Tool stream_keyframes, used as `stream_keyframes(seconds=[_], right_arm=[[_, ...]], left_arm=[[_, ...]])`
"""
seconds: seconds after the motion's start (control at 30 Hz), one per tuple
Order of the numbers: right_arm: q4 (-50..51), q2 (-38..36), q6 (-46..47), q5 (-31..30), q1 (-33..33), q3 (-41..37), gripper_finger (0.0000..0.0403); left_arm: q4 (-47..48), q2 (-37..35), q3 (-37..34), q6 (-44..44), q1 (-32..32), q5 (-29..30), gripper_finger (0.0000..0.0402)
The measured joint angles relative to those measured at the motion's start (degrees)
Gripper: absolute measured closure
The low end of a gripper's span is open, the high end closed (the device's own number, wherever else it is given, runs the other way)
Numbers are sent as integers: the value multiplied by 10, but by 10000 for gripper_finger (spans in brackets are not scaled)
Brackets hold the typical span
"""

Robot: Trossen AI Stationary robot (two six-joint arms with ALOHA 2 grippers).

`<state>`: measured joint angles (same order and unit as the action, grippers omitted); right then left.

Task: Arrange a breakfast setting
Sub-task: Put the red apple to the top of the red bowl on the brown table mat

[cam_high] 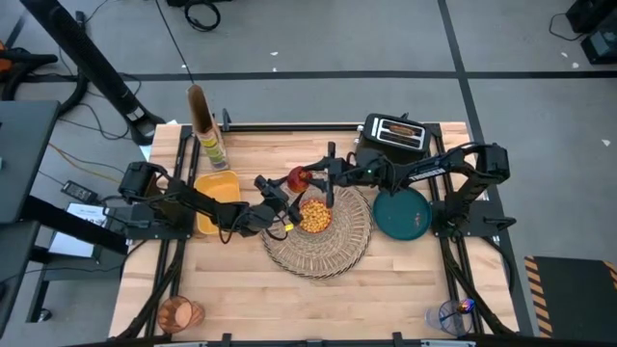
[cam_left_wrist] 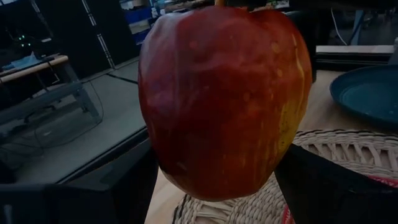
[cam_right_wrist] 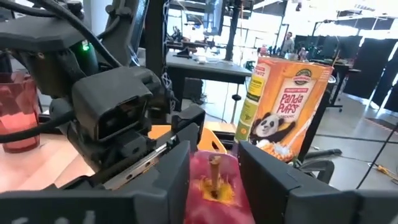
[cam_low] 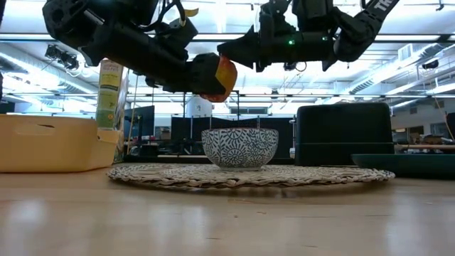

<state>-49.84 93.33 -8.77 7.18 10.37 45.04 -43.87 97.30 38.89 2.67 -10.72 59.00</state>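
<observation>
Holding the red apple (cam_high: 298,178) aloft between them, both grippers meet above the far-left rim of the round woven placemat (cam_high: 333,253). The left gripper (cam_left_wrist: 214,186) has its dark fingers closed against the apple's sides, and the right gripper (cam_right_wrist: 214,165) flanks the stem end with its fingers narrow around the fruit; whether the right one truly presses on it or only brackets it is hard to say.

The main risk is the handover. If one gripper lets go before the other has a firm hold, the smooth, round apple could slip, drop onto the mat and roll away, or land in the patterned bowl (cam_low: 239,148) that sits just below and scatter the cereal (cam_high: 314,214) in it. Pulling apart while both clamp could also twist the fruit loose. With the arms this close, any sideways move may knock one gripper against the other.

The table (cam_high: 241,289) is pale wood planking. The teal plate (cam_high: 402,214) lies just right of the mat, a black toaster (cam_high: 395,135) stands behind it, and a yellow bin (cam_high: 217,198) and a panda cereal box (cam_right_wrist: 286,102) sit to the left. An orange cup (cam_high: 179,313) waits at the near-left corner, a clear cup (cam_high: 448,316) with something blue in it at the near-right. Beyond is an open workshop with desks and ceiling lights.
</observation>
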Motion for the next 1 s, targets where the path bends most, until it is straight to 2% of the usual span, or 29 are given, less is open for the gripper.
stream_keyframes(seconds=[0.47, 0.83, 1.0], right_arm=[[2, 0, -4, 4, 0, 0, 383], [4, 0, 0, 1, 0, 0, 383], [15, 1, 6, -4, 6, 0, 383]], left_arm=[[-6, 0, 0, -10, 0, -2, 106], [-3, -1, 0, -10, 0, -2, 87], [54, -18, 1, -5, -4, -4, 85]])
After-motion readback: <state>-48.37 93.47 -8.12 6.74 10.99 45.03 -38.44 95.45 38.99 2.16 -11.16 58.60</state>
